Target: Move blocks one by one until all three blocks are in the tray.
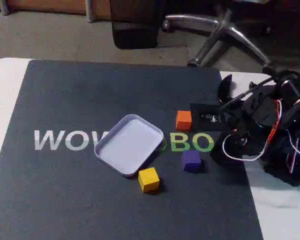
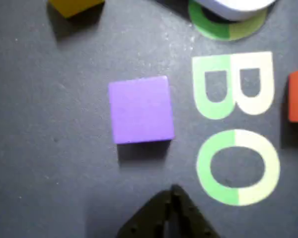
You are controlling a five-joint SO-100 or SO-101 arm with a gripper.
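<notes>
Blocks all outside the tray [image 1: 110, 153], which sits empty on the dark mat.

Purple block [image 2: 141, 110] lies just ahead of the jaws, which meet at their tip [image 2: 173, 191]; left together, they would shove it aside. Orange block [image 1: 183, 120] lies off to the right, yellow block [image 1: 148, 179] by the tray's near corner; its long axis runs diagonally.

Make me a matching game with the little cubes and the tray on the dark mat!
Things:
1. small orange cube
2. small purple cube
3. small yellow cube
4. pale lavender rectangular tray

Places in the fixed view:
A. empty, lying over the mat's lettering
B. just above the green letters
C. by the tray's bottom corner
D. just below the green letters

Pairs: 1-B, 2-D, 3-C, 4-A
</notes>
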